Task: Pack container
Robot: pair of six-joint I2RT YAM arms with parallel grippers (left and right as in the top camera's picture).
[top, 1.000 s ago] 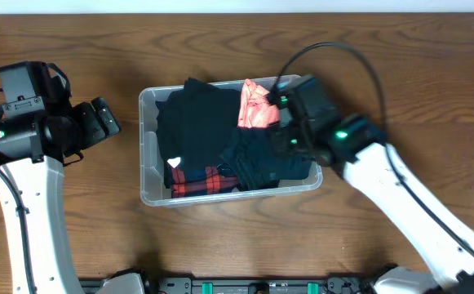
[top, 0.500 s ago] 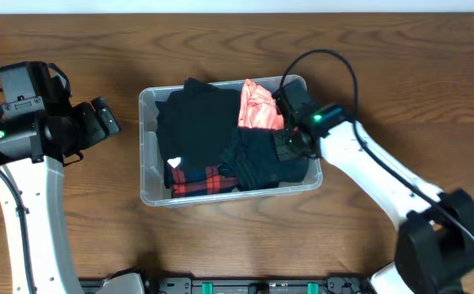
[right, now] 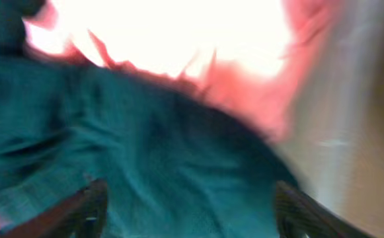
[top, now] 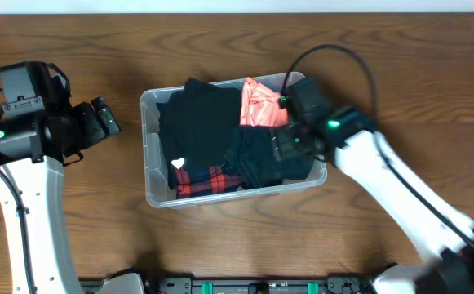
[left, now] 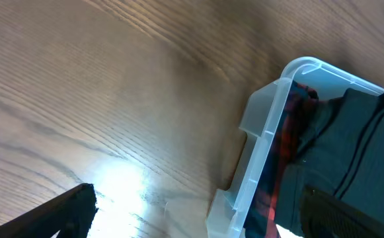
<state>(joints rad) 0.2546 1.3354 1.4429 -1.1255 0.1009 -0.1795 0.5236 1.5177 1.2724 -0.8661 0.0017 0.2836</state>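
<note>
Right claw (right: pixel 190 215): jaws spread, gripping nothing, low over the dark garment (right: pixel 145 152) at the right end of the container (top: pixel 151 192). The container sits mid-desk (top: pixel 245 245), filled with clothes. Left claw (top: pixel 104 117): spread, empty, well clear. Hazard: a finger catching cloth on withdrawal would drag the garment over the rim.

wood-grain table (top: pixel 237 245); white edge (top: pixel 237 5), perhaps wall

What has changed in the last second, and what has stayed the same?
The right tool, shut before, opened over the dark clothes in the bin, and the bin slid slightly toward the robot's right. The left tool stayed open and still.
</note>
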